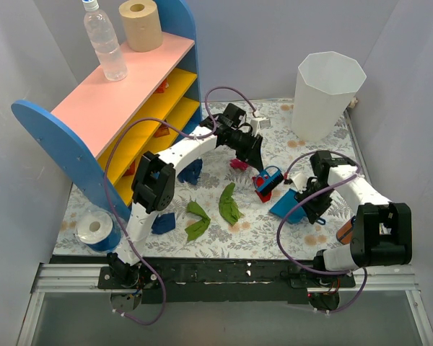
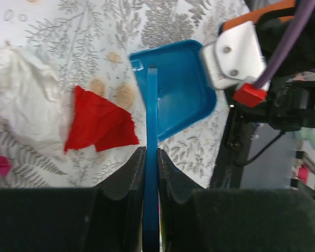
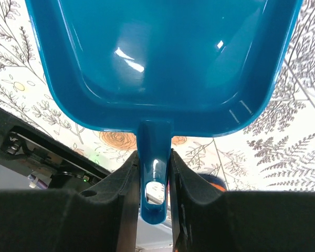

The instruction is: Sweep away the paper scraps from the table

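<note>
Left gripper [image 2: 151, 152] grips the edge-on blue brush [image 2: 151, 100], which points straight ahead toward the dustpan [image 2: 181, 86], a red paper scrap [image 2: 102, 126] lying crosswise on the table [image 2: 68, 31] just ahead-left of its fingers, while the right gripper [image 3: 154, 157] clamps the dustpan handle.

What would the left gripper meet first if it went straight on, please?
Probably the blue dustpan, though depth is unclear: the brush held in the left gripper points at its rim. The red scrap lies off to the side.
</note>
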Motion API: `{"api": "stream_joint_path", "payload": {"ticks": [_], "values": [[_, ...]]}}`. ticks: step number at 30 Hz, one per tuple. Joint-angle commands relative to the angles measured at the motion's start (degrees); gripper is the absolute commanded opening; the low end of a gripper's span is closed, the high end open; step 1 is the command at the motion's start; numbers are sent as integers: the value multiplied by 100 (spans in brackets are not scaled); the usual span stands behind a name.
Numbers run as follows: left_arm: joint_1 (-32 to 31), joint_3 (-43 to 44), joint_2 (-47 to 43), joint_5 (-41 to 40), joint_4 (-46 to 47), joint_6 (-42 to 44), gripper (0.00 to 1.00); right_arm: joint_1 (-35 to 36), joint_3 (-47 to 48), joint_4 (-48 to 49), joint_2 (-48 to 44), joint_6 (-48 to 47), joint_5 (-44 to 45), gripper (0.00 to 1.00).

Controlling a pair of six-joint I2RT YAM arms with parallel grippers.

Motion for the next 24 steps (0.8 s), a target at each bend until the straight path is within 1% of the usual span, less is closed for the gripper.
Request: {"api": "stream_joint_path", "payload": {"ticks": [1,6,7,9,10,13,14,17,21,24], "values": [[38,-36,-668,905,10,-162,0,181,306,132,214,6,-55,1],[99,-27,-1055,89,-44,75,0,287,421,97,294,24,-54,1],[99,-36,-1099,-427,-26,171,0,287,403,97,285,32,-54,1],[99,-10,-1082,-930,0,321,0,322,386,89,250,50,-37,1],[91,77,-994,-1550,35,374,0,314,377,80,224,59,-19,1],[91,385,-757,-2293,44,620,0,331,324,45,153,76,33,1],[91,551,-574,-2678,70,725,0,322,298,45,136,76,42,1],[91,737,-335,-3032,132,831,0,340,219,18,65,85,86,1],[47,711,-185,-3104,167,796,0,331,105,27,-23,85,183,1],[-32,519,-132,-3069,141,831,0,340,52,53,-49,103,200,1]]}}
